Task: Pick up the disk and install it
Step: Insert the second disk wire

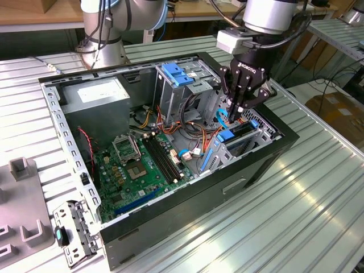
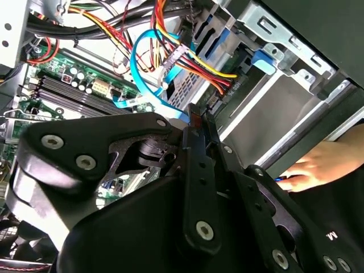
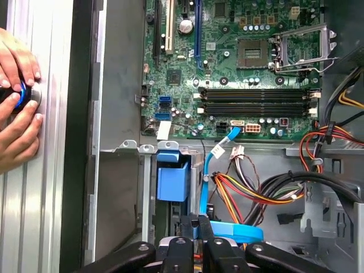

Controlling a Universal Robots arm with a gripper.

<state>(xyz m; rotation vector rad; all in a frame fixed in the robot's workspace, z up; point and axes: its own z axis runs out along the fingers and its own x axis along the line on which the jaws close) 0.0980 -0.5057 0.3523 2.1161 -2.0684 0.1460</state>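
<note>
In the exterior view, the gripper hangs inside the open computer case, over the drive cage at its front, where the disk sits slotted with 2 blue rail ends showing. In the second wrist view, the 2 fingers are drawn together with the end of a light-blue cable at their tips, and a hand rests outside the case. In the first wrist view, the disk's blue rail end stands in the bay just beside the closed fingertips, near the motherboard.
</note>
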